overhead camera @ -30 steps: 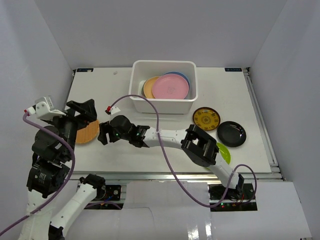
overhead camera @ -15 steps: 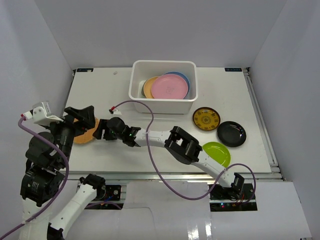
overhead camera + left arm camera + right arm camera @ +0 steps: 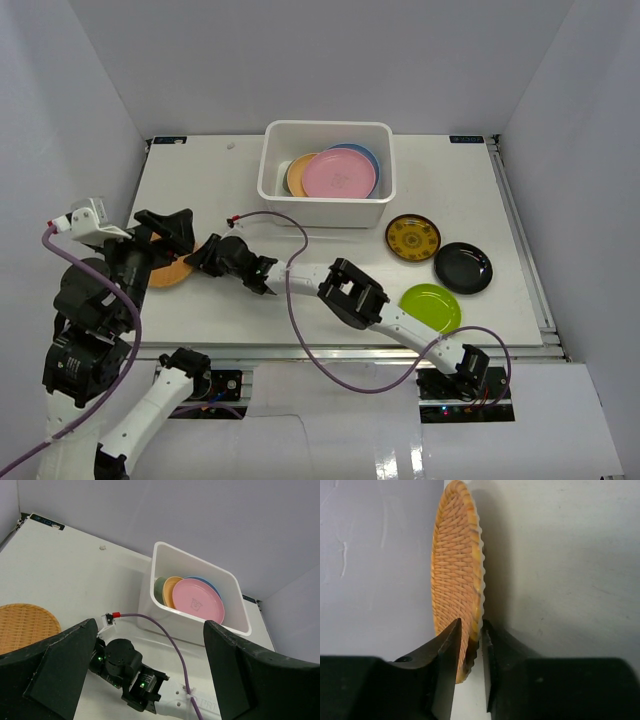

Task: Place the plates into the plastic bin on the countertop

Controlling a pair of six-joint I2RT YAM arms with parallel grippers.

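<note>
Looking from the top, the right gripper (image 3: pixel 203 256) reaches across to the orange plate (image 3: pixel 163 274) on the left of the countertop (image 3: pixel 220 180), well apart from the bin (image 3: pixel 327 128). Left wrist: the left gripper (image 3: pixel 149 624) is gaping wide, nothing in it. Right wrist: jaws pinched onto that plate's rim.

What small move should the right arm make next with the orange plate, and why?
Probably a short lift upward. The right arm's fingers appear to pinch the rim of the orange woven-pattern plate, one on each side, while it lies on the countertop. Lifting first would free it for the carry to the white plastic bin.
</note>
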